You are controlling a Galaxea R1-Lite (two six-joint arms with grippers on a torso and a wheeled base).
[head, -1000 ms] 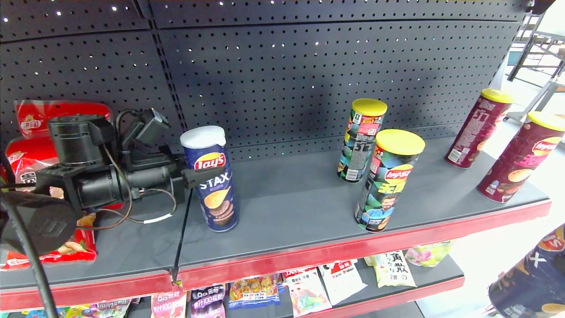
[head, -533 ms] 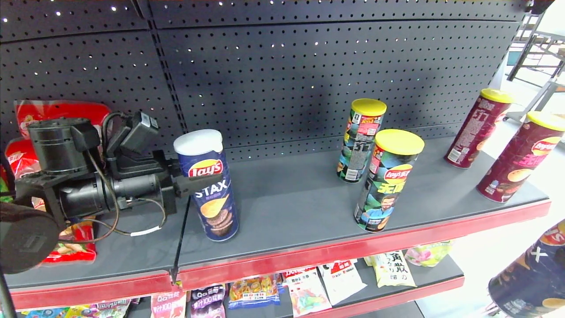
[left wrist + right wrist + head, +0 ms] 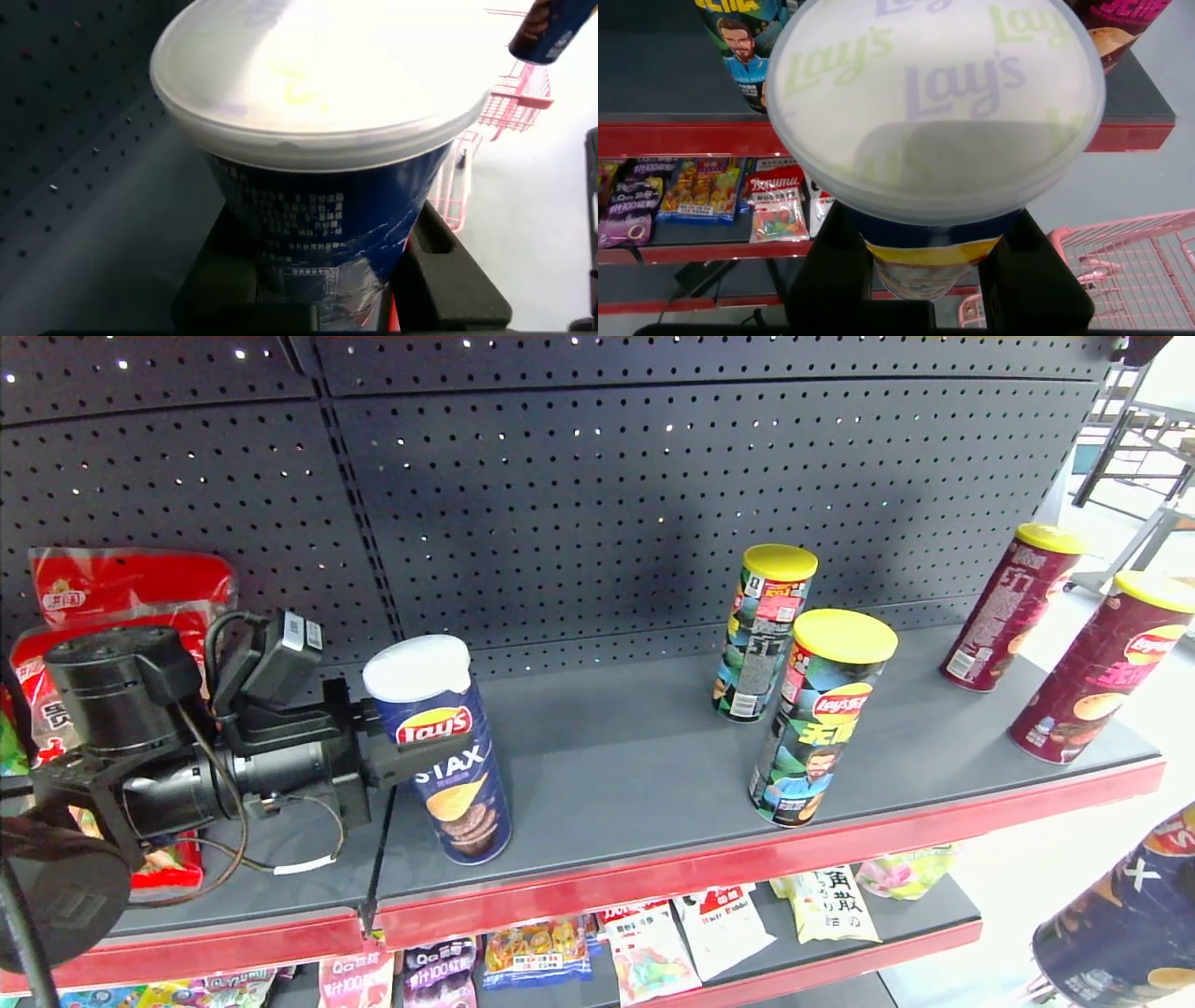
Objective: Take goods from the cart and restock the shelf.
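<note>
The grey shelf (image 3: 635,775), red along its front edge, spans the middle of the head view. The pink cart (image 3: 1120,271) sits at the lower right of the right wrist view. At centre left of the head view, the left gripper (image 3: 425,747) is clamped on both sides of the blue canister (image 3: 448,784). This stands slightly tilted near the shelf's front edge; contact with the deck cannot be confirmed. The right gripper (image 3: 934,280) clasps the second blue canister (image 3: 934,121), seen off the shelf in the head view's lower right corner.
</note>
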